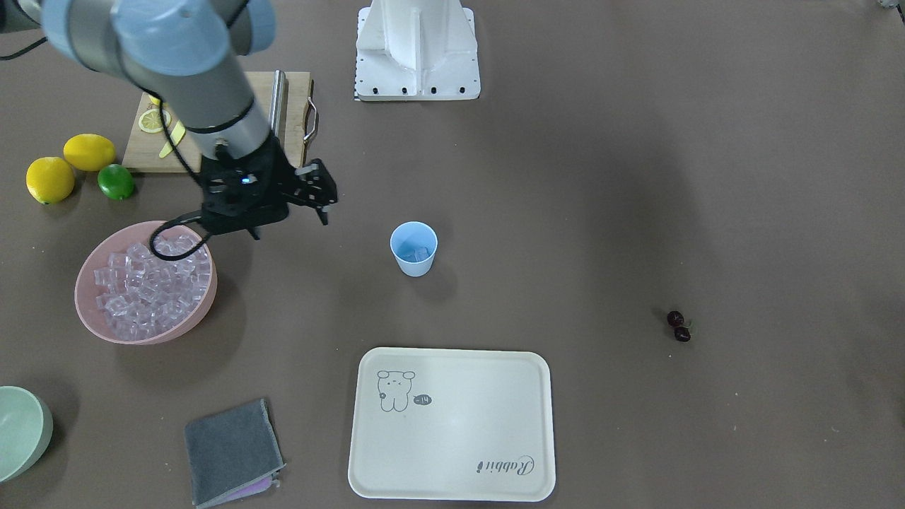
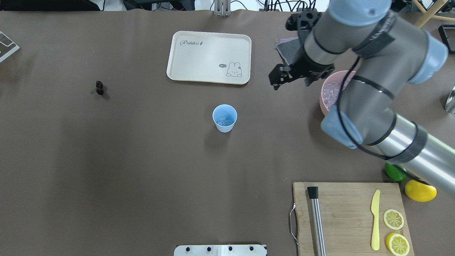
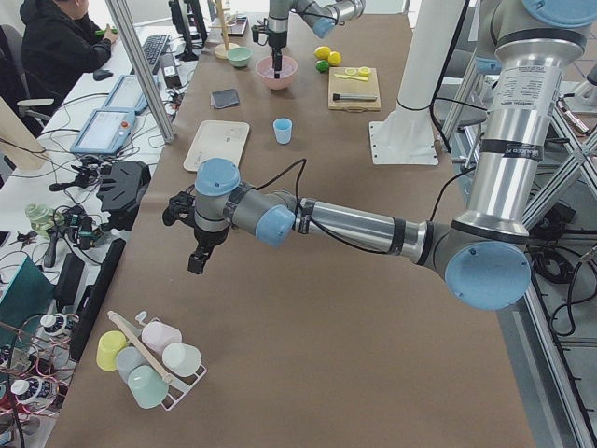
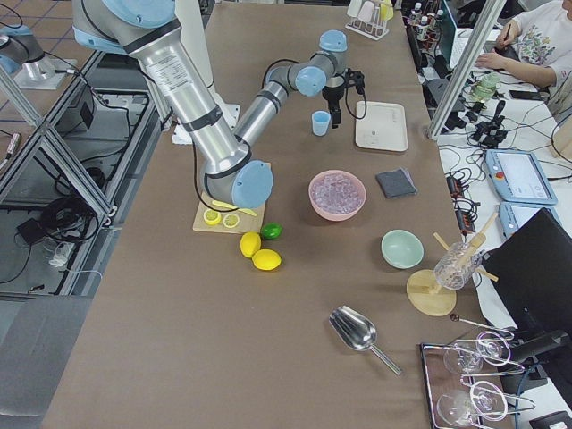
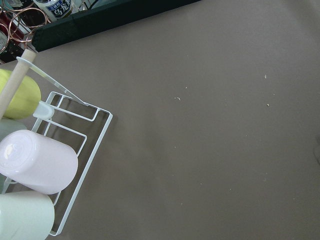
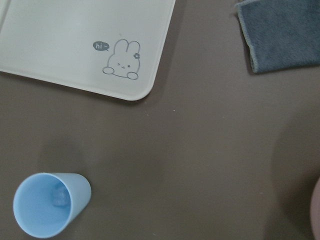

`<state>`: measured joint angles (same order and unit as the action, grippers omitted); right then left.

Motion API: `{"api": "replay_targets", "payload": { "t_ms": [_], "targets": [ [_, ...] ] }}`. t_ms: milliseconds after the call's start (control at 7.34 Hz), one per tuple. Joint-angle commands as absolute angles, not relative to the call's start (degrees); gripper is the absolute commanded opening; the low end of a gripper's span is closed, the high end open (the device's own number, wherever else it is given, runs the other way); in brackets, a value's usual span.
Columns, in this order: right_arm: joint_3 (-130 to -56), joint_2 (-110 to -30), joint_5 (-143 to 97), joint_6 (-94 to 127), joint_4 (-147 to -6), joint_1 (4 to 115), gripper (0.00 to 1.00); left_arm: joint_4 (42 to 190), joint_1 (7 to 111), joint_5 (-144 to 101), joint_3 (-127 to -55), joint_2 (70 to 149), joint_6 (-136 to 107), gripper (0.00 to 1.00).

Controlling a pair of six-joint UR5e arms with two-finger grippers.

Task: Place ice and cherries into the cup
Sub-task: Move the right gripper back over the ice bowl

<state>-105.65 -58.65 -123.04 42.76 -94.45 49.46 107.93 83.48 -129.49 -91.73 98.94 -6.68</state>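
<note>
The light-blue cup (image 1: 413, 249) stands upright mid-table with ice in its bottom, as the right wrist view (image 6: 47, 210) shows. More ice (image 1: 152, 283) fills the pink bowl (image 1: 81, 297). The two dark cherries (image 1: 679, 326) lie on the bare table far from the cup, and also show in the overhead view (image 2: 99, 88). My right gripper (image 1: 327, 212) hangs in the air between the bowl and the cup. It is open and holds nothing. My left gripper (image 3: 198, 261) hovers over the table's far end by a cup rack. It is open and empty too.
A cream tray (image 2: 208, 57) lies beyond the cup and a grey cloth (image 1: 230, 452) beside it. A cutting board (image 2: 348, 213) holds a knife, a metal rod and lemon slices. Two lemons and a lime (image 1: 115, 182) lie near the pink bowl. A pale green bowl (image 1: 21, 431) sits at the edge.
</note>
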Motion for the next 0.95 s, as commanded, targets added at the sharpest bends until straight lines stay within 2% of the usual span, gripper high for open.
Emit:
{"api": "replay_targets", "payload": {
  "t_ms": [0, 272, 409, 545, 817],
  "targets": [
    [-105.9, -67.6, -131.5, 20.9, -94.5, 57.0, 0.98, 107.9, 83.4, -129.5, -91.6, 98.9, -6.7, 0.98],
    [-99.4, -68.5, -131.4, 15.7, -91.1, 57.6, 0.98, 108.0, 83.4, -129.5, -91.9, 98.6, -6.7, 0.98],
    [-92.7, -68.5, -131.6, 13.1, -81.6, 58.4, 0.98, 108.0, 83.4, -129.5, -92.0, 98.5, -6.7, 0.98],
    [-89.4, -68.5, -131.5, 13.5, -76.7, 58.4, 0.98, 108.0, 83.4, -129.5, -91.6, 98.8, -6.7, 0.98],
    [-89.4, -68.8, -131.5, 15.9, -76.8, 58.3, 0.98, 108.0, 83.4, -129.5, -91.9, 98.8, -6.7, 0.98]
  ]
}}
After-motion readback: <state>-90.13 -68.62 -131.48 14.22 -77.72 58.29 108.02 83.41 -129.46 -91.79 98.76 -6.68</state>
